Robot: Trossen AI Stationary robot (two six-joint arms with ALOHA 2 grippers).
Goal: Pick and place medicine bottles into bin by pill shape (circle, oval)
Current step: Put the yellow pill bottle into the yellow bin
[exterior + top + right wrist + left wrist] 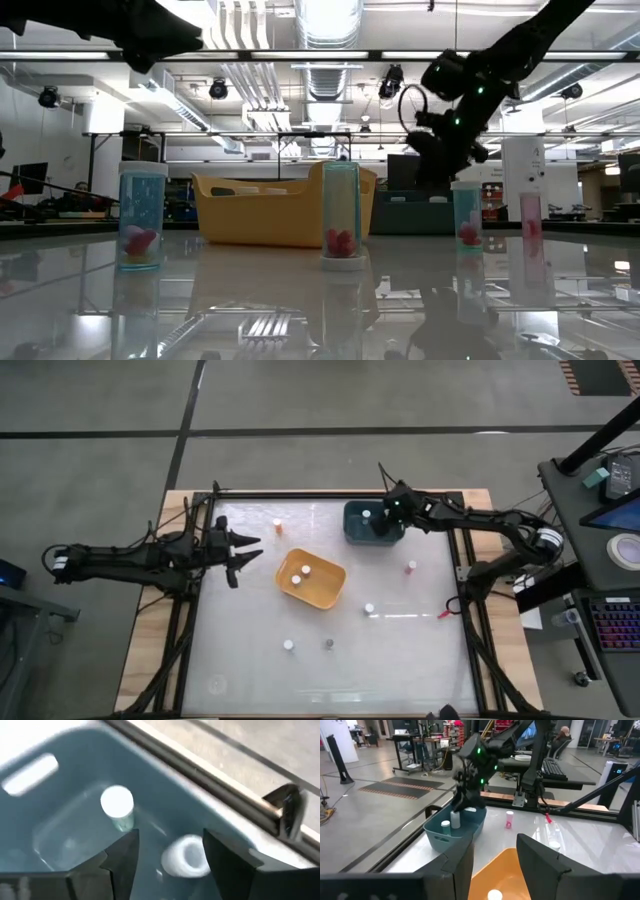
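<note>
Overhead, my right gripper (393, 512) is hovering over the teal tub (372, 535) at the tabletop's (400, 640) far edge, fingers parted and gripping nothing. The right wrist view is showing two white-capped bottles (118, 802) inside that tub, one upright, one lying just past my fingers (122, 855). My left gripper (243, 550) is waiting open near the left edge, beside the orange tub (311, 578), where the high view is showing two more bottles. Others are standing scattered on the tabletop.
</note>
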